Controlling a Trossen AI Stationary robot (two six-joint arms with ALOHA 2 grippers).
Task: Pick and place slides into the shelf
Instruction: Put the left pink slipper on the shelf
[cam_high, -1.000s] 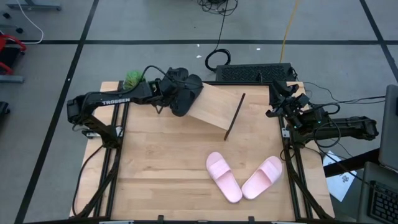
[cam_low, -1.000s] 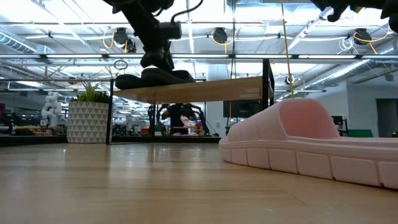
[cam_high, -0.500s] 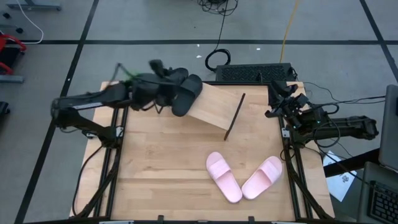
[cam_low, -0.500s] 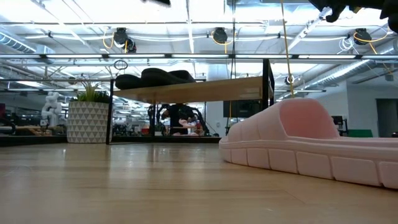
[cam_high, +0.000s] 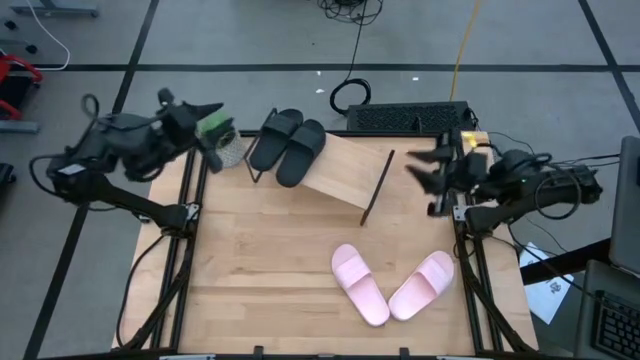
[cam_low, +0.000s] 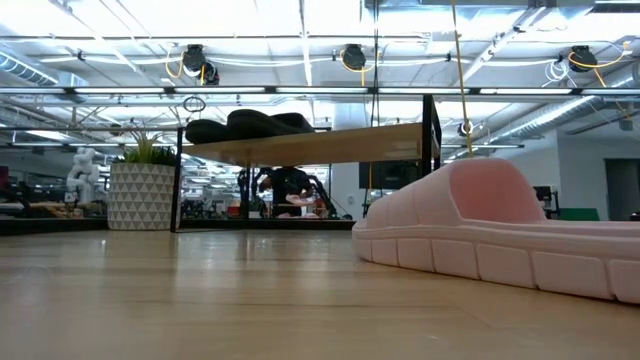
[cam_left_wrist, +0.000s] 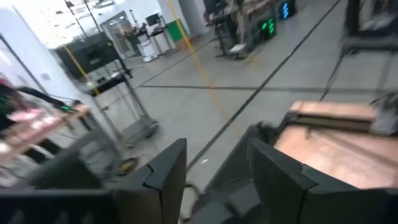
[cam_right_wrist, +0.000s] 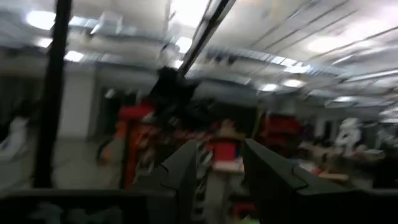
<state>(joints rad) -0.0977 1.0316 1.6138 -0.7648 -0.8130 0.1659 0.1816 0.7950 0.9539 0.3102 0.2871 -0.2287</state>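
Two black slides (cam_high: 289, 146) lie side by side on the left end of the slanted wooden shelf (cam_high: 345, 172) at the table's far edge; the low view shows them (cam_low: 250, 125) on top of the board (cam_low: 330, 145). Two pink slides (cam_high: 390, 286) rest sole-down on the tabletop at the near right, toes angled apart; one of them (cam_low: 500, 230) fills the right of the low view. My left gripper (cam_high: 205, 108) (cam_left_wrist: 217, 149) is open, raised beyond the table's far left corner. My right gripper (cam_high: 418, 170) (cam_right_wrist: 219, 146) is open, held up near the shelf's right end.
A small green potted plant (cam_high: 216, 130) stands at the far left corner, just below my left gripper. A black keyboard (cam_high: 410, 117) lies behind the shelf. The shelf's black frame bar (cam_high: 378, 187) crosses its right part. Bare tabletop (cam_high: 250, 270) lies at the near left.
My left gripper has drawn away from the black slides, rising and going toward the table's left edge, and has rolled about its own axis. Both black slides stay on the shelf. My right gripper has risen, tipped upward and come slightly toward the shelf.
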